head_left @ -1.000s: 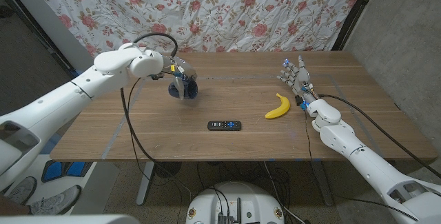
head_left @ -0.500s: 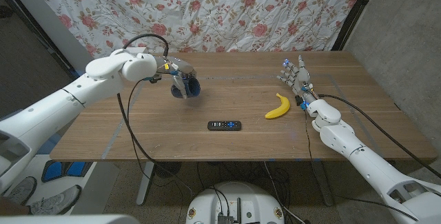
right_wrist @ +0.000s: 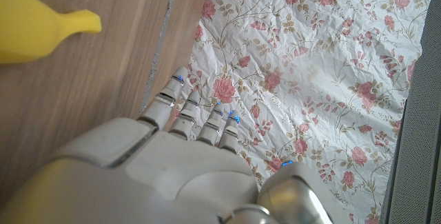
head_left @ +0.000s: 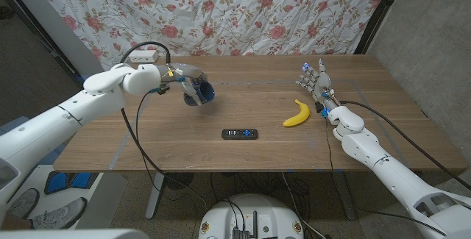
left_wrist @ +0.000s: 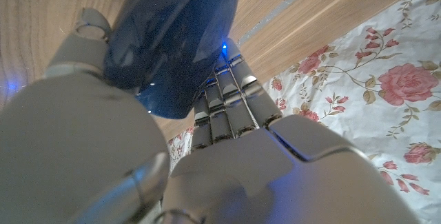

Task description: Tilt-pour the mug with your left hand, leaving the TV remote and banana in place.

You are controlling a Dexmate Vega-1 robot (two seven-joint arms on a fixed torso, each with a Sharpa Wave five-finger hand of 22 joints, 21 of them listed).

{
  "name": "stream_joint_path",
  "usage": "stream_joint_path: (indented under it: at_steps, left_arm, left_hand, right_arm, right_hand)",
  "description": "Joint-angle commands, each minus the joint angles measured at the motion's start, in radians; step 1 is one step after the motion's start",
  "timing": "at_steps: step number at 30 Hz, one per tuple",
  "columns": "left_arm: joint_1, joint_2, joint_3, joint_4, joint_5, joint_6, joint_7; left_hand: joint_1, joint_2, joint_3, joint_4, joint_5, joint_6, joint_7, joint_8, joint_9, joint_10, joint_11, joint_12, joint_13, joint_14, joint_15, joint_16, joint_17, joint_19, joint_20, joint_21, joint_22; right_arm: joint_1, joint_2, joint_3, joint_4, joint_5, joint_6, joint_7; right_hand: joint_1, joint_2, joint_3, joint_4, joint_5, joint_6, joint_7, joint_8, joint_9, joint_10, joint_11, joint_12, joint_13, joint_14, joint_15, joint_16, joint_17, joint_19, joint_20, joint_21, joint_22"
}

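Halfway through, I'd say — the left hand (head_left: 185, 82) has the dark blue mug (head_left: 200, 93) wrapped up and lifted clear of the wooden table (head_left: 243, 151), over its left-rear part. In the head view the mug is tipped well over, its open mouth facing sideways toward the table's middle instead of up. The left wrist view backs that up: fingers (left_wrist: 224, 89) pressed close together along one side of the mug (left_wrist: 169, 41), the thumb curled on the other side, so it's a proper wrap and not a pinch.

So the pick-up looks done and the tilt is under way. I can't tell whether anything is inside the mug or coming out, so whether the pour itself counts as finished is a guess. What's left, as far as I can judge: bring the mug back upright and set it down.

The "leave it alone" part is going fine. The TV remote (head_left: 240, 133) lies near the front middle of the table, and the banana (head_left: 296, 114) sits to its right — both well apart from the mug.

The right hand (head_left: 315, 83) stands on edge just beside the banana, fingers (head_left: 319, 70) straight and slightly fanned, holding nothing.
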Motion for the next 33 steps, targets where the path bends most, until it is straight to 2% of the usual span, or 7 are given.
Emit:
stream_joint_path:
  at_steps: [1, 13, 22, 29, 33]
  left_arm:
    - [0.069, 0.011, -0.024, 0.006, -0.078, 0.016, 0.111]
    - [0.133, -0.008, -0.051, 0.026, -0.155, 0.011, 0.244]
    - [0.208, -0.028, -0.088, 0.054, -0.235, -0.001, 0.367]
    - [0.244, -0.042, -0.098, 0.074, -0.279, -0.007, 0.424]
    - [0.263, -0.051, -0.104, 0.063, -0.296, 0.019, 0.45]
  left_hand:
    - [0.082, 0.307, 0.027, 0.02, 0.003, 0.09, -0.072, 0.282, 0.0, 0.192, -0.176, 0.01, 0.225, 0.07, -0.181, 0.002, 0.009, 0.009, -0.001, 0.006, 0.001]
    - [0.068, 0.306, 0.027, 0.025, 0.001, 0.095, -0.072, 0.282, -0.006, 0.197, -0.176, 0.007, 0.223, 0.071, -0.182, -0.004, 0.007, 0.005, -0.002, 0.005, 0.001]
    - [0.064, 0.309, 0.029, 0.023, 0.0, 0.109, -0.075, 0.285, -0.01, 0.21, -0.179, 0.009, 0.223, 0.077, -0.182, -0.004, 0.009, 0.005, -0.002, 0.007, 0.001]
    - [0.065, 0.312, 0.032, 0.021, 0.0, 0.112, -0.076, 0.285, -0.013, 0.209, -0.178, 0.009, 0.226, 0.079, -0.182, -0.004, 0.01, 0.006, -0.004, 0.008, 0.001]
    - [0.062, 0.312, 0.032, 0.021, 0.0, 0.112, -0.075, 0.284, -0.015, 0.209, -0.178, 0.008, 0.227, 0.078, -0.18, -0.007, 0.01, 0.005, -0.004, 0.007, 0.001]
  right_arm:
    - [0.0, 0.0, 0.0, -0.001, 0.0, -0.001, -0.001]
    - [0.0, 0.0, 0.0, 0.0, 0.0, 0.0, 0.0]
    - [0.0, 0.0, 0.0, 0.0, 0.0, 0.0, 0.0]
    - [-0.001, 0.0, 0.0, -0.001, 0.0, 0.0, -0.001]
    - [-0.001, 0.0, 0.0, -0.001, 0.0, 0.0, 0.0]
  right_hand:
    - [-0.001, 0.009, 0.001, 0.004, 0.005, 0.001, -0.006, 0.003, 0.002, 0.004, -0.003, 0.005, 0.004, 0.007, -0.052, 0.005, 0.002, 0.004, 0.001, 0.006, 0.005]
    - [-0.001, 0.009, 0.001, 0.004, 0.005, 0.001, -0.006, 0.004, 0.002, 0.005, -0.002, 0.005, 0.004, 0.006, -0.05, 0.005, 0.002, 0.004, 0.001, 0.006, 0.005]
    - [-0.001, 0.009, 0.001, 0.004, 0.005, 0.001, -0.006, 0.004, 0.002, 0.005, -0.003, 0.005, 0.004, 0.007, -0.049, 0.006, 0.002, 0.005, 0.001, 0.007, 0.005]
    - [-0.001, 0.009, 0.001, 0.004, 0.005, 0.002, -0.006, 0.004, 0.002, 0.006, -0.003, 0.005, 0.004, 0.007, -0.049, 0.006, 0.002, 0.004, 0.001, 0.006, 0.005]
    - [-0.001, 0.009, 0.001, 0.004, 0.005, 0.002, -0.006, 0.004, 0.002, 0.005, -0.004, 0.005, 0.004, 0.006, -0.051, 0.005, 0.002, 0.004, 0.001, 0.006, 0.005]
